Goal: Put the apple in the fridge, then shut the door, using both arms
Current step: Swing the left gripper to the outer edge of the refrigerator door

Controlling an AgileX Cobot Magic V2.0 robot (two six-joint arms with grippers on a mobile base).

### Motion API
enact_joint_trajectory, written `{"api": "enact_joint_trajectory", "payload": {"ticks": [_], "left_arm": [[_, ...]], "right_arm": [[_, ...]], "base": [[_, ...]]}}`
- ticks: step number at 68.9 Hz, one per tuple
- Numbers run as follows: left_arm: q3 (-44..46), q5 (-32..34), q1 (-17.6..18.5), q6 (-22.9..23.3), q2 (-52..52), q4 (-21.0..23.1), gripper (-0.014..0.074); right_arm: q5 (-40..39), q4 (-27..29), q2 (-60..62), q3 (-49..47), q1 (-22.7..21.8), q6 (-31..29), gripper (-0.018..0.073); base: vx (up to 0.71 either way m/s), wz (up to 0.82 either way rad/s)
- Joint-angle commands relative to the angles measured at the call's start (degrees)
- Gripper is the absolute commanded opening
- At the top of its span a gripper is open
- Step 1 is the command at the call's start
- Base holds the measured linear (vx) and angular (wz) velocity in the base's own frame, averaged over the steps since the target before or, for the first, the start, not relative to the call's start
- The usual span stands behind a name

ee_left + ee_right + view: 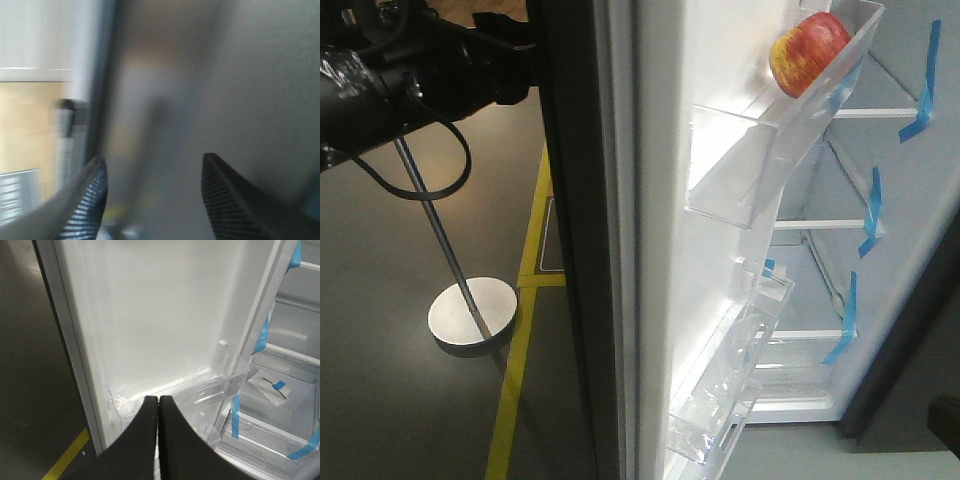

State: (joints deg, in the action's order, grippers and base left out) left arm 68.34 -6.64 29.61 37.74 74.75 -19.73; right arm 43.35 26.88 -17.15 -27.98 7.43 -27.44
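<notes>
The red and yellow apple (810, 52) rests in the top clear bin (760, 150) on the door's white inner lining. The door (650, 250) stands open, its dark grey edge toward me. To its right the fridge (900, 250) shows white shelves and blue tape strips. My left arm (410, 75) reaches from the top left toward the door's outer face. The left gripper (154, 165) is open with nothing between its fingers, close to a blurred grey surface. My right gripper (157, 400) is shut and empty, facing the door lining (150, 315) above a clear bin (210, 390).
A shiny stanchion pole (435, 220) on a round metal base (472, 315) stands on the grey floor left of the door. Yellow floor tape (515, 380) runs beside it. More clear bins (720, 400) hang lower on the door.
</notes>
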Motion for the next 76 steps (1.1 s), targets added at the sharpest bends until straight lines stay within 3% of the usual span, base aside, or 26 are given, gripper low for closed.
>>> {"api": "enact_joint_trajectory", "payload": {"ticks": [1, 32, 58, 76], "left_arm": [[2.0, 5.0, 2.7, 0.1, -1.5, 0.3, 0.0407], [2.0, 14.4, 16.6, 0.1, 2.6, 0.2, 0.0407], [13.0, 15.5, 21.6, 0.3, 11.6, -0.3, 0.0407], [20.4, 11.0, 23.8, 0.3, 16.6, -1.6, 0.0407]], "right_arm": [[-3.5, 1.2, -0.5, -1.4, -0.1, 0.0, -0.0004], [-3.5, 1.2, -0.5, -1.4, -0.1, 0.0, -0.0004], [-3.5, 1.4, -0.5, -1.4, -0.1, 0.0, -0.0004], [-3.5, 2.6, -0.5, -1.4, -0.1, 0.0, -0.0004]], "base": [[0.00, 0.00], [0.00, 0.00], [0.00, 0.00], [0.00, 0.00]]}}
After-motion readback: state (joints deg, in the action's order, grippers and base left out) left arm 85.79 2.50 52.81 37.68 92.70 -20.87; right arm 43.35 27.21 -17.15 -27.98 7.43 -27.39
